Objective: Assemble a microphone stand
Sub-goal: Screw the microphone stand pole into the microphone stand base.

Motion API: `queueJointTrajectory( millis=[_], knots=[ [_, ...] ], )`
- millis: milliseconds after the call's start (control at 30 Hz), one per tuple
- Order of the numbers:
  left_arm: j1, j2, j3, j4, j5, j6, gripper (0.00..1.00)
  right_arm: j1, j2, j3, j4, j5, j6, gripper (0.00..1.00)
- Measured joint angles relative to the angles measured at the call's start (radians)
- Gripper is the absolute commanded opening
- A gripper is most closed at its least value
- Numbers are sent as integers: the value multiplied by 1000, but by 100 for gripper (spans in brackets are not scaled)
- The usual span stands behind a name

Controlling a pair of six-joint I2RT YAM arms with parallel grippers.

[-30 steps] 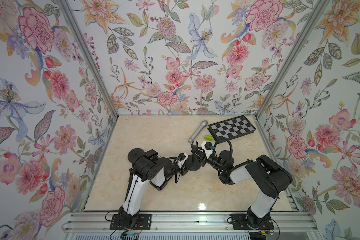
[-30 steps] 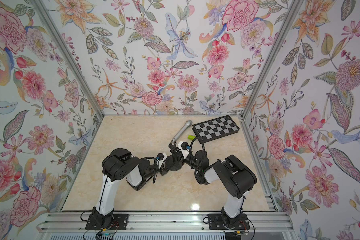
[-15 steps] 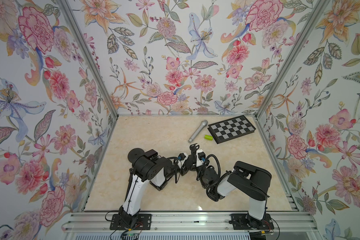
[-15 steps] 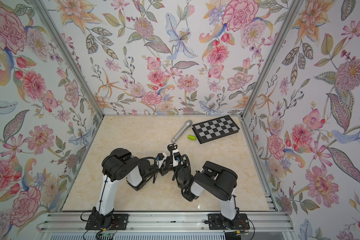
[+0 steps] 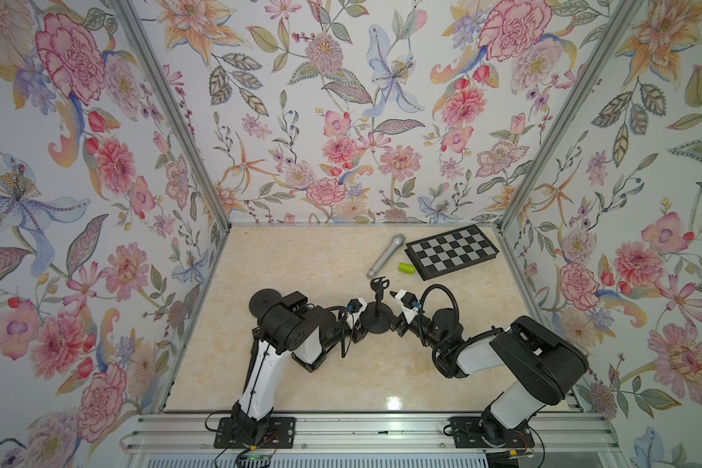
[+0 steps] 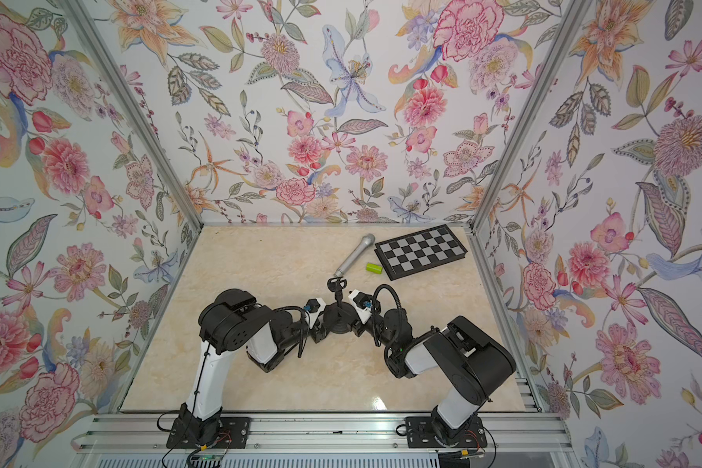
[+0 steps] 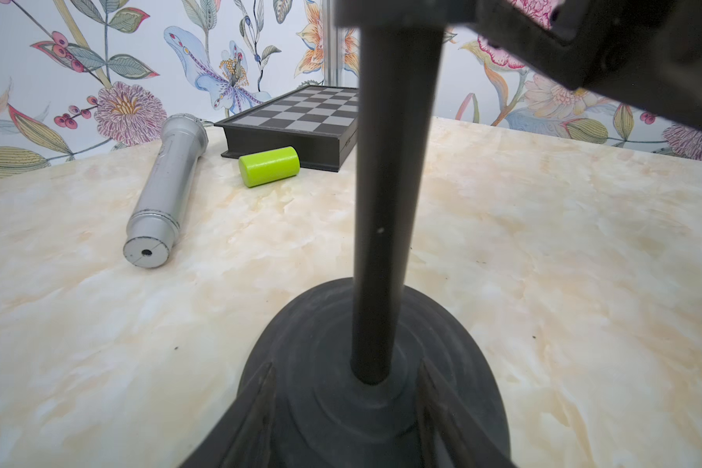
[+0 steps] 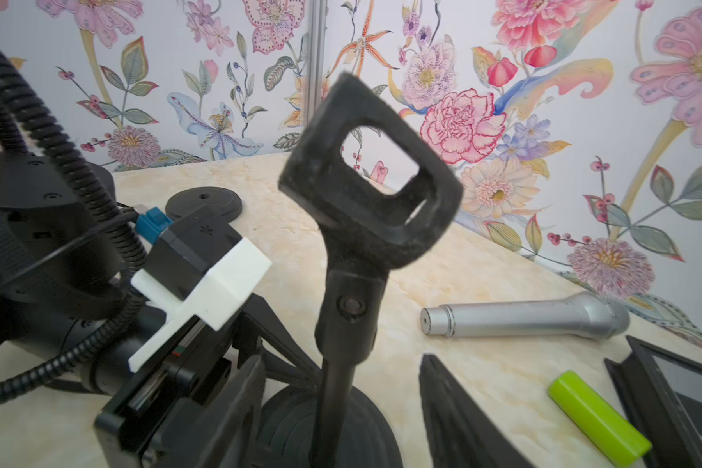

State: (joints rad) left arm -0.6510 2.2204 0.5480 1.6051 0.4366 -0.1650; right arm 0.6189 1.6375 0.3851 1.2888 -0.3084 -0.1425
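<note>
The microphone stand stands upright mid-table: round black base [image 5: 375,323], thin pole [image 5: 377,300] and clip [image 5: 379,282] on top, also clear in the right wrist view as clip [image 8: 365,174] over pole [image 8: 333,401]. My left gripper [image 5: 358,326] comes in low from the left and is shut on the base [image 7: 463,364], one finger on each side of its raised hub. My right gripper [image 8: 341,358] is open around the pole, with a gap on both sides. The silver microphone [image 5: 386,256] lies further back.
A green cylinder [image 5: 407,268] lies beside a black chessboard box [image 5: 451,251] at the back right. A second black disc [image 5: 265,302] sits on the table behind the left arm's elbow. Both forearms lie low, meeting at the stand.
My right gripper has opened and let go of the pole. The right arm swung in towards the left and back out. The left gripper has kept its hold on the base.
</note>
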Motion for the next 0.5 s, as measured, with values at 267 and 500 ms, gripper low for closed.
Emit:
queueJointTrajectory(
  millis=[267, 500],
  knots=[
    [0, 1, 1, 0, 1, -4, 56, -72, 51, 167, -127, -241, 8, 29],
    [0, 3, 4, 0, 0, -7, 56, -50, 78, 161, -84, -168, 77, 0]
  ],
)
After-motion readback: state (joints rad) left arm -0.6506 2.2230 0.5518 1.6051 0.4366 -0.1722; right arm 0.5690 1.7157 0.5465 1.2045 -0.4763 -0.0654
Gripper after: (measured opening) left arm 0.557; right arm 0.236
